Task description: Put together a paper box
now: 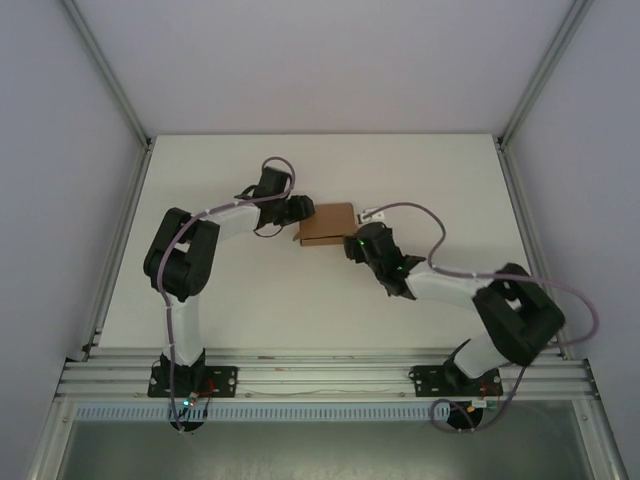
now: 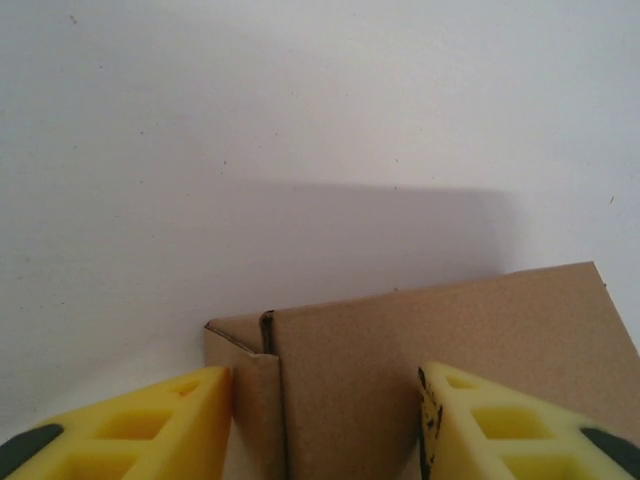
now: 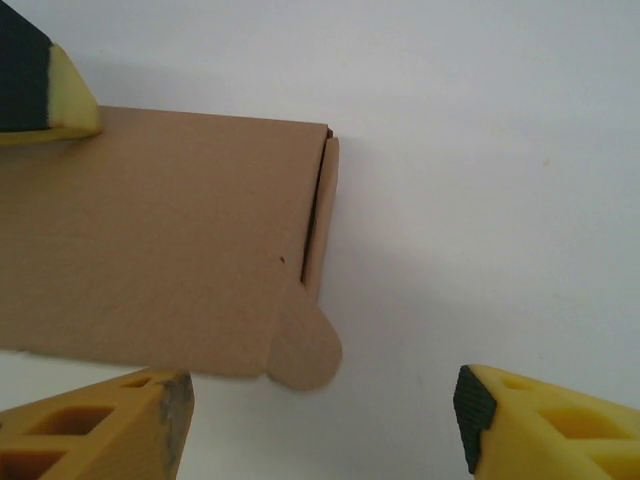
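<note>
The paper box [image 1: 328, 224] sits folded up on the white table [image 1: 250, 300], toward the far middle, with an arm at each end. The left gripper [image 2: 325, 430] stands partly open astride the box's far left corner, one finger [image 2: 150, 425] just beside the side wall, probably to steady the box. Whether it actually presses on the cardboard cannot be told. The right gripper [image 3: 320, 430] is spread wide and holds nothing. It hovers just short of the other end, where a rounded tab [image 3: 305, 350] sticks out flat and the side flap [image 3: 322, 220] shows a dark gap. That end looks unfinished, so tucking the tab in is likely the step at hand.
</note>
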Robot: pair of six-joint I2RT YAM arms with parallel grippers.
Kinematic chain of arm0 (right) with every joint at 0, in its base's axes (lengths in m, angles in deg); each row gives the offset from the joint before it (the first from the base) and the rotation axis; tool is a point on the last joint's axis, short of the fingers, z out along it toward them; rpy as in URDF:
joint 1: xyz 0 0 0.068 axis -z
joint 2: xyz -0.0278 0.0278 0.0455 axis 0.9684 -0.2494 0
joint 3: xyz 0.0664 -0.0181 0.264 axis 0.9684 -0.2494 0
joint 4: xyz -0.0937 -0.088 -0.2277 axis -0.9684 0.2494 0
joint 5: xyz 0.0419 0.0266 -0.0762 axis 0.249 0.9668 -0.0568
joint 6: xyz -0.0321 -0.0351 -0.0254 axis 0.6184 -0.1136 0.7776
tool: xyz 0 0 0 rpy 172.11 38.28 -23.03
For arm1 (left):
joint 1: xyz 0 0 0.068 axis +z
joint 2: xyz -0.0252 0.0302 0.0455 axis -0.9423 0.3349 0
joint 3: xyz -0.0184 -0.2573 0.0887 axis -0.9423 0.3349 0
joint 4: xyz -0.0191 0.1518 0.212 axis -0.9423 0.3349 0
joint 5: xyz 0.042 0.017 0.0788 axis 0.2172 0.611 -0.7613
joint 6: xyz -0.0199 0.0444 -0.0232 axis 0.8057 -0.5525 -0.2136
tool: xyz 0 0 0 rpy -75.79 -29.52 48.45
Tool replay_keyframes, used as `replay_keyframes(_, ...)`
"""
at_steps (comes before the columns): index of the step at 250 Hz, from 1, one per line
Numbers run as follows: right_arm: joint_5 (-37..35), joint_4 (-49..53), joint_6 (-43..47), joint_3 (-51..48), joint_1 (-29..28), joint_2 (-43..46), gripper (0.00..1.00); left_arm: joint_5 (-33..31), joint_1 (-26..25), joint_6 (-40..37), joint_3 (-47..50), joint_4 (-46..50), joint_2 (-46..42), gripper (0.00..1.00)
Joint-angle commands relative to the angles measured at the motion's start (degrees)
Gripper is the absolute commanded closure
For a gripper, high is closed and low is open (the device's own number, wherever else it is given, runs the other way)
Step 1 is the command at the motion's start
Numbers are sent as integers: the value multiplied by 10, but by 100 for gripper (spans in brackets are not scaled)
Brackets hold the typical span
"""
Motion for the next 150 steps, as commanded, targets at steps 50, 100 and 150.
replay_keyframes(50,41,73,-100,-32,27,92,0,-4,5,-42,48,-35,20,63)
replay_keyframes(100,174,70,-177,40,116,23,0,38,21,-48,85,-89,21,74)
replay_keyframes(150,298,72,-207,106,164,-54,0,147,64,12,138,-213,28,83)
